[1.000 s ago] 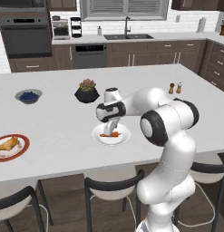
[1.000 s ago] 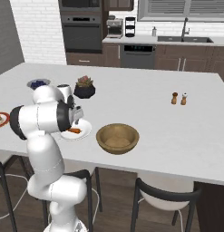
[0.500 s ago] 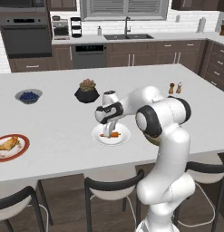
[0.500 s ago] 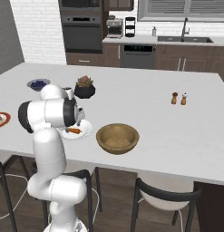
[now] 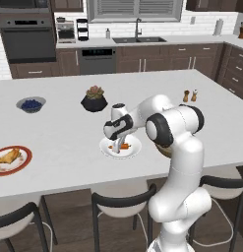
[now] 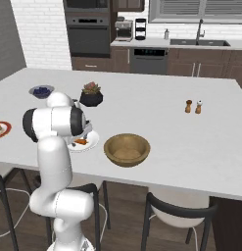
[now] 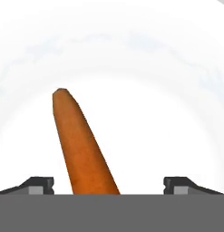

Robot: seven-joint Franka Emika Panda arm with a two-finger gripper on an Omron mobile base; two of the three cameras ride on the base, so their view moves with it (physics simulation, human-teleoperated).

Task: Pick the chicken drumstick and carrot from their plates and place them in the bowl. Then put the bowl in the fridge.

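Note:
The carrot (image 7: 81,145) lies on the plain white plate (image 7: 154,90), slim and orange, running up between my gripper's (image 7: 109,183) two fingertips. The jaws stand wide, one tip (image 7: 38,183) on each side and clear of it. In the left base view the gripper (image 5: 116,146) reaches down onto the white plate (image 5: 134,143) at the carrot (image 5: 124,145). The chicken drumstick (image 5: 8,156) rests on the red-rimmed plate (image 5: 25,153) far to the left. The wooden bowl (image 6: 126,148) sits just right of the white plate (image 6: 92,142). The fridge is out of view.
A black pot with a succulent (image 5: 94,98) stands behind the white plate, and a small grey bowl of blueberries (image 5: 31,104) lies further left. Salt and pepper shakers (image 5: 190,95) stand at the right. Stools line the island's near edge.
The hand has come down lower over the white plate, so the fingertips now straddle the carrot. Plates, bowl and drumstick have not moved.

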